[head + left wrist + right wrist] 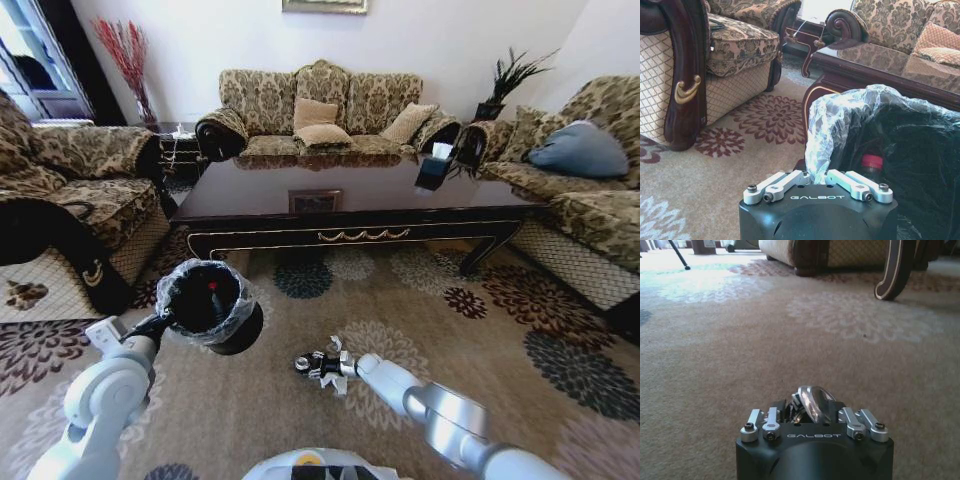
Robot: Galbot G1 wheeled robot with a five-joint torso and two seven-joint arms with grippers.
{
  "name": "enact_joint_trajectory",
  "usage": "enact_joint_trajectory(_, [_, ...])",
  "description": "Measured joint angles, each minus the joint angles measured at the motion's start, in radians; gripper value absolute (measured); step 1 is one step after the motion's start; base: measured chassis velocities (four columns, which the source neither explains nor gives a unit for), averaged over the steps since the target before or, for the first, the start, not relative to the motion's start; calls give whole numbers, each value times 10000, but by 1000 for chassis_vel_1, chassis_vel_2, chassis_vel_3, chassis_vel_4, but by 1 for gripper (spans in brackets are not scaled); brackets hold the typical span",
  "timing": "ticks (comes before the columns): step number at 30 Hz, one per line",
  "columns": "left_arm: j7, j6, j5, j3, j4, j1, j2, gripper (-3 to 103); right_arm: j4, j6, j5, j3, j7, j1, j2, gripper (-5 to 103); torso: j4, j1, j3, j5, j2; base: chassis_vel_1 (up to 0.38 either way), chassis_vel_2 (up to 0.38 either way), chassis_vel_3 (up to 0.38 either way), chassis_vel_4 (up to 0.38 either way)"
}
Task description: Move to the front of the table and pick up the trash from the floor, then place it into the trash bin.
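Ahead, table (350, 205) spans front, wide bare carpet (480, 350) between it and robot. Left gripper (818, 176) pinched on liner at rim of trash bin (210, 305), bin tilted, red-capped bottle (871, 162) inside. Right gripper (312, 366) low over carpet right of bin, closing on shiny crumpled trash (812, 402).

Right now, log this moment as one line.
left gripper: shut on trash bin rim, bin held | right gripper: low over carpet, closing on trash
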Motion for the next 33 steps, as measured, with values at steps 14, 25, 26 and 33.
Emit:
enact_joint_trajectory(14, [4, 0, 58, 30, -28, 36, -43, 3, 253, 108, 11, 526, 58, 96, -73, 21, -3, 0, 1, -1, 0, 0, 0, 0, 0])
enact_joint_trajectory(25, [11, -14, 85, -1, -115, 112, -65, 3, 415, 170, 26, 624, 115, 167, -63, 2, -2, 0, 2, 0, -1, 0, 0, 0, 0])
enact_joint_trajectory(26, [12, -21, 92, -6, -118, 125, -68, 3, 459, 189, 25, 623, 115, 153, -82, 1, -2, 0, 1, 0, 0, 0, 0, 0, 0])
enact_joint_trajectory(33, [12, -34, 143, 18, -118, 142, -91, 3, 1346, 225, 156, 637, 128, 149, -434, 0, -1, 0, 1, 0, 0, 0, 0, 0, 0])
